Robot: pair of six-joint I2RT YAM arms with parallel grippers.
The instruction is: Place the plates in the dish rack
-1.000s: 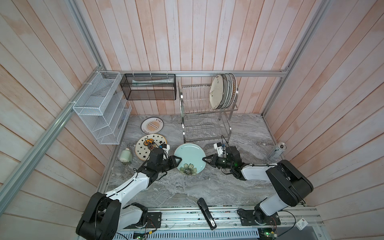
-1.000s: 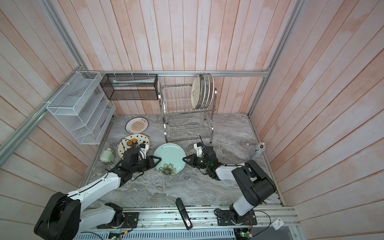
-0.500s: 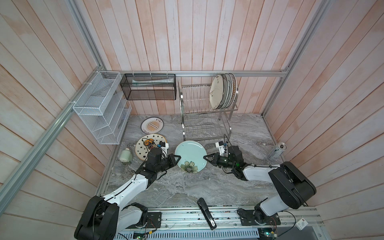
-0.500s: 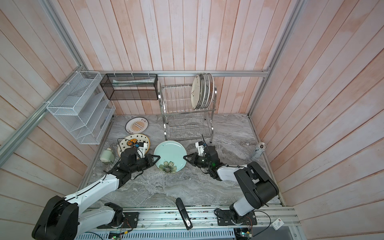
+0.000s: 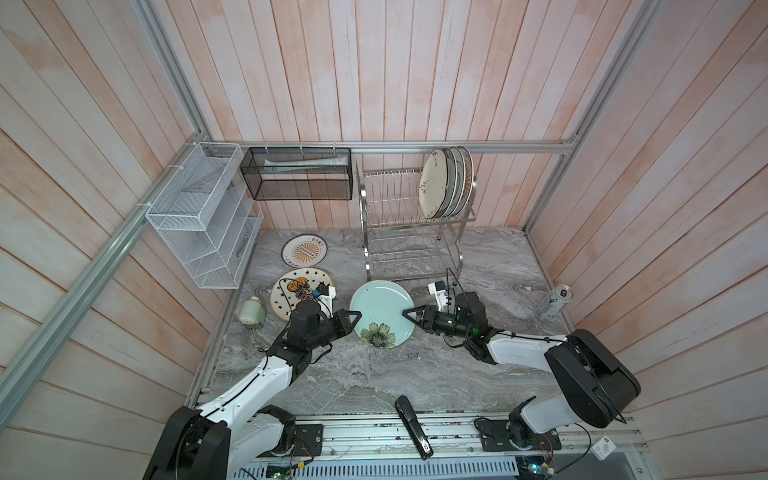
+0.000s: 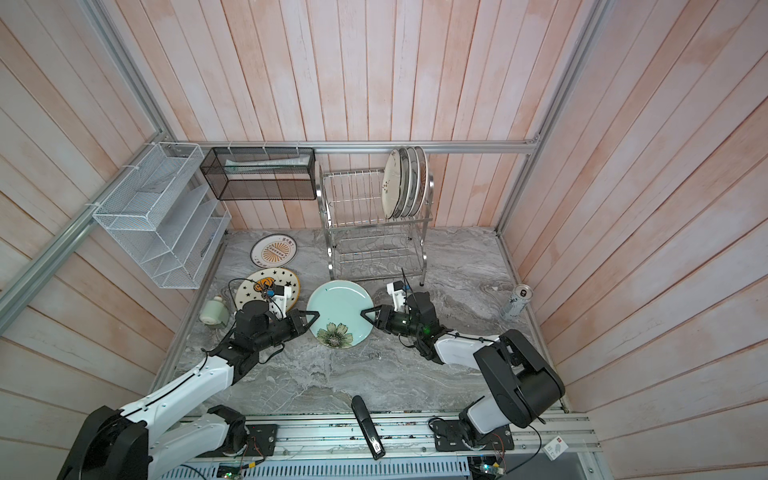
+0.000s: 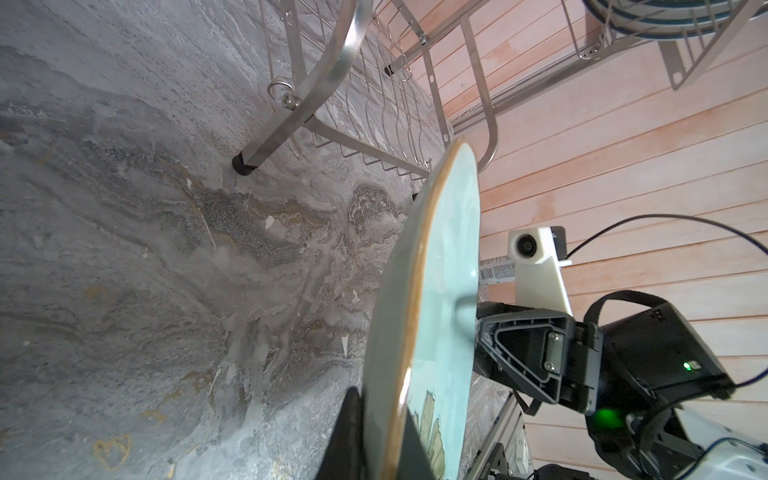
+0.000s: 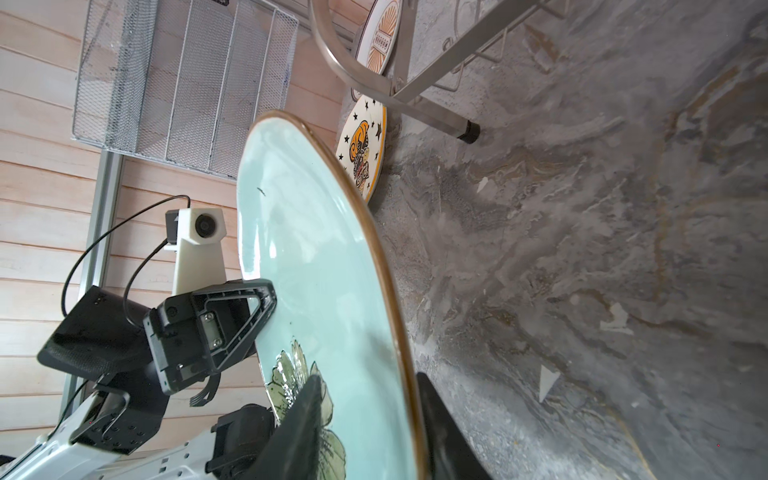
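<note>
A pale green plate (image 5: 382,307) with a flower print hangs tilted just above the table in front of the dish rack (image 5: 409,249). My left gripper (image 5: 356,318) is shut on its left rim, and the fingers press both faces in the left wrist view (image 7: 380,411). My right gripper (image 5: 405,312) straddles the right rim with its jaws open; in the right wrist view (image 8: 370,378) a small gap shows at the rim. Several plates (image 5: 444,183) stand in the rack's upper tier. A star plate (image 5: 297,291) and a sunburst plate (image 5: 304,250) lie flat at the left.
A white mesh organizer (image 5: 203,224) and a black mesh basket (image 5: 297,178) hang on the back left. A small green bottle (image 5: 250,311) stands by the left edge and a can (image 5: 555,301) at the far right. A black tool (image 5: 411,426) lies on the front rail.
My left gripper has closed on the plate's left rim. My right gripper, shut on the right rim before, has just opened its jaws. The plate has barely moved.
</note>
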